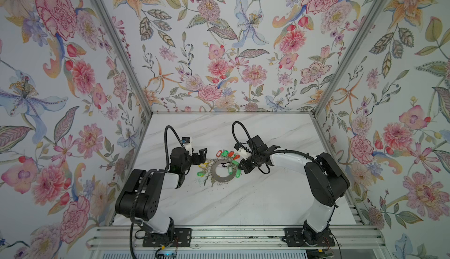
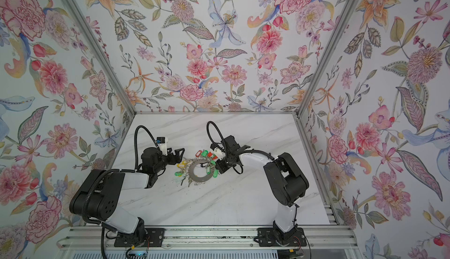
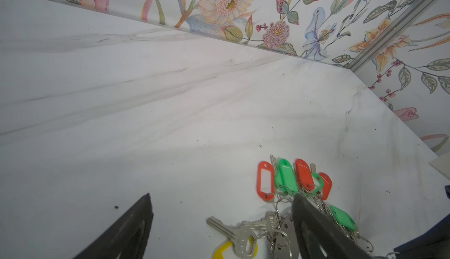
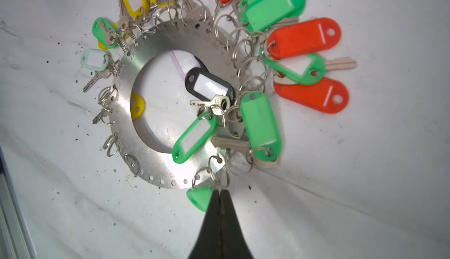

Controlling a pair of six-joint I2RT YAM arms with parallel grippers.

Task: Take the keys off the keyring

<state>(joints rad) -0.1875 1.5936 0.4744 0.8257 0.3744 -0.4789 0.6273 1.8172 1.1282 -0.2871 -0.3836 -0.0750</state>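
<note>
The keyring (image 4: 155,158) is a flat grey metal disc with a wide hole, lying on the white marble table in both top views (image 1: 213,172) (image 2: 192,173). Keys on small split rings with green (image 4: 260,121), red (image 4: 304,38) and yellow (image 4: 132,0) tags hang round its rim. My right gripper (image 4: 220,191) (image 1: 239,165) is shut on a split ring (image 4: 220,181) at the disc's edge, beside a green tag (image 4: 198,198). My left gripper (image 3: 222,195) (image 1: 201,157) stands open at the disc's left side. A silvery key (image 3: 229,228) on a yellow tag (image 3: 222,249) lies below its fingers.
Floral-papered walls with aluminium posts (image 1: 146,104) close in the table (image 1: 243,201) at the back and sides. A metal rail (image 1: 231,235) carrying both arm bases runs along the front. Black specks (image 4: 80,48) dot the surface near the disc.
</note>
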